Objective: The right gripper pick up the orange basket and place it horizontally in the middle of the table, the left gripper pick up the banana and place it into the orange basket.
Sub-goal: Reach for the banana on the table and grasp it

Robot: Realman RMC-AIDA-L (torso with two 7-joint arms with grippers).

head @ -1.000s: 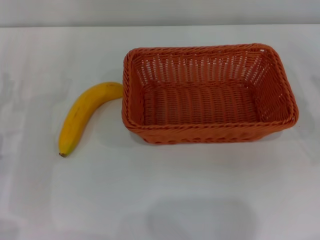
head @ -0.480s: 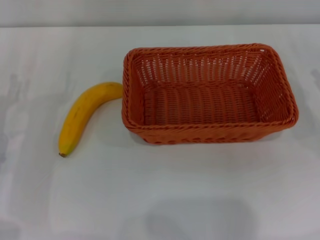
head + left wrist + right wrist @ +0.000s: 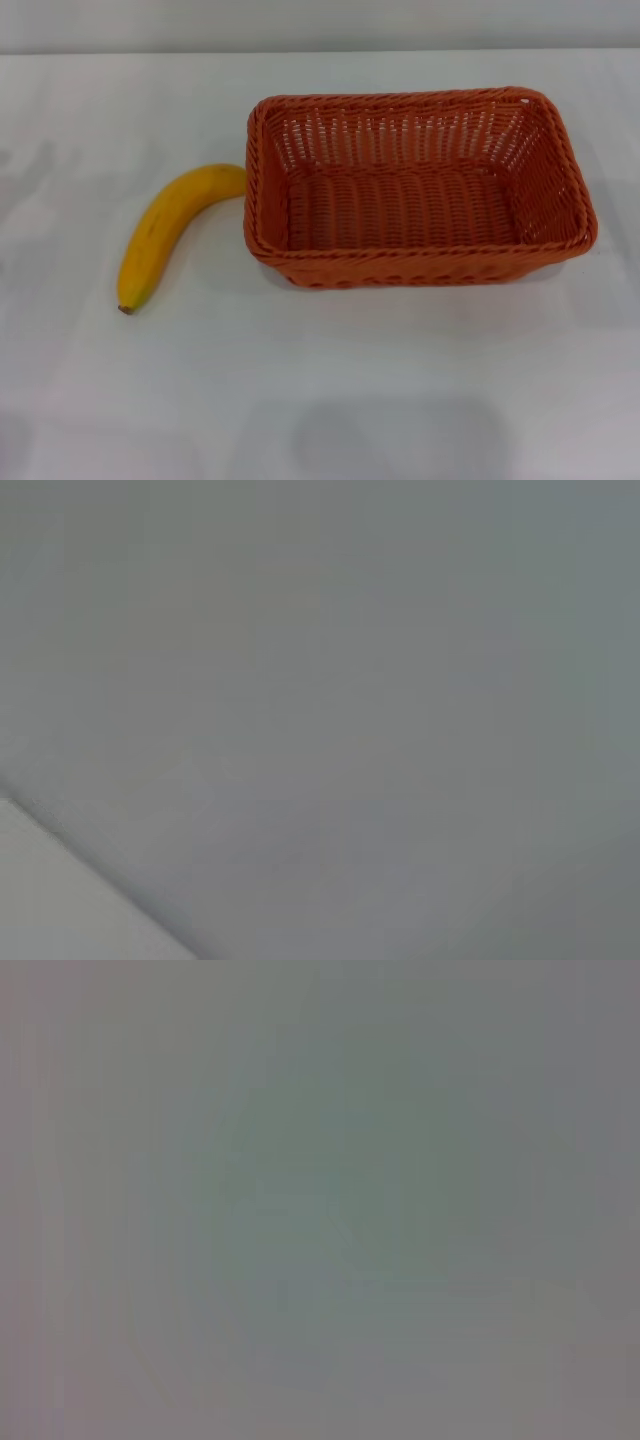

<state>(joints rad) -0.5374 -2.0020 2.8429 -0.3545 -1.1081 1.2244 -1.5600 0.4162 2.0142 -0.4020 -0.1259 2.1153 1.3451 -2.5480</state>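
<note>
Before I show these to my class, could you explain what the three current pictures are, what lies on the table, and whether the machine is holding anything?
The machine is a robot with two arms, each ending in a gripper. One picture comes from a camera on its head, looking down at a white table. There lies a banana, its upper end at or very near the left wall of an empty orange basket that stands upright. The other two pictures come from cameras on the wrists; both show only blank grey, with a paler patch in one corner of the left one. Neither gripper appears in any picture, and nothing is seen being held.
</note>
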